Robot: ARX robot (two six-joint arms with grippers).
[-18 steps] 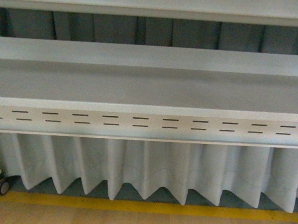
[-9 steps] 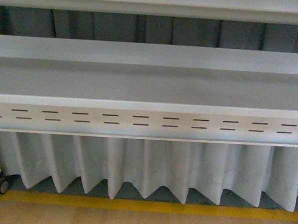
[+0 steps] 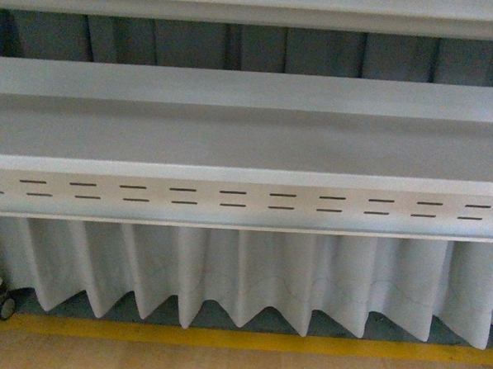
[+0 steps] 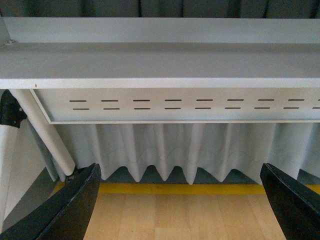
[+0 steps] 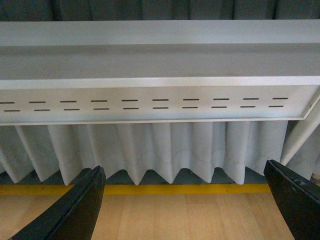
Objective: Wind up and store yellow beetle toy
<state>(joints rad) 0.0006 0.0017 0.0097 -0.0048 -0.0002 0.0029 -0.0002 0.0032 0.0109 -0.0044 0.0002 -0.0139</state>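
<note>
Both wrist views show each tool, left tool (image 4: 182,200) and right tool (image 5: 185,202), spread apart; front view shows only shelf (image 3: 249,143)

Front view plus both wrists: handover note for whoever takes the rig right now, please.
Left hand: open, holding nothing.
Right hand: open, holding nothing.
Yellow beetle toy: in no view, so its place is unknown.
Scene: both wrists face a white shelf unit with a slotted front rail, a pleated white curtain below it, and yellow floor tape on the wood floor.
Done: nothing that shows.
Left: find the toy, wind it, store it.
</note>
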